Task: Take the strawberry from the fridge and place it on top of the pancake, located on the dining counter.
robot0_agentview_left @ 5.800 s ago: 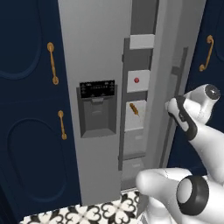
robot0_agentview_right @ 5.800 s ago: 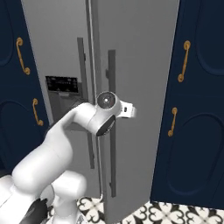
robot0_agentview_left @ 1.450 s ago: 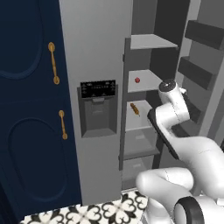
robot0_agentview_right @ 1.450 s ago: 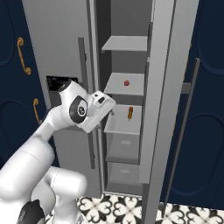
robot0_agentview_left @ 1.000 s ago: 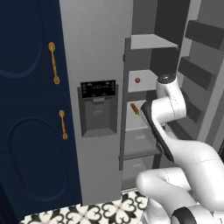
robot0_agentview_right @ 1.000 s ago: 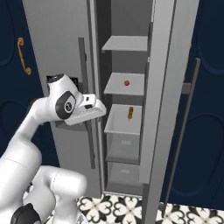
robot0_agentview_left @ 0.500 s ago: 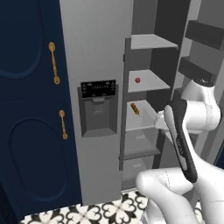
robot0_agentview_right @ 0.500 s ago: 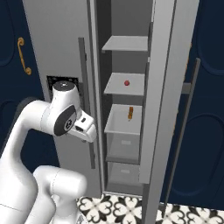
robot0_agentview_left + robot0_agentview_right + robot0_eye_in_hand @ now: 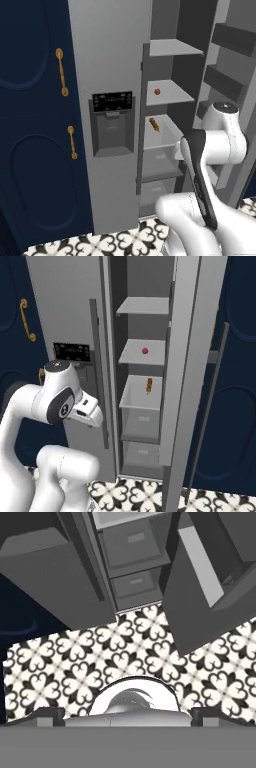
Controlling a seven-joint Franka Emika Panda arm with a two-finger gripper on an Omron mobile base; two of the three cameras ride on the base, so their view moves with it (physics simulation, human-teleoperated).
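The fridge (image 9: 110, 60) has its right door swung wide, and the strawberry (image 9: 157, 92) sits alone near the middle of a grey shelf (image 9: 170, 92) inside; it is too small and round to show any long axis or pointing direction. On the shelf below lies an elongated orange-and-brown food item (image 9: 155, 124), its long axis running from the back of the shelf toward the front edge. The jaws stand fully open and hold nothing, with the hand view looking down at the patterned floor tiles (image 9: 75, 662) before the fridge drawers (image 9: 132, 547).

Glossy white rounded arm (image 9: 220, 145) with dark grey joint discs and a black stripe
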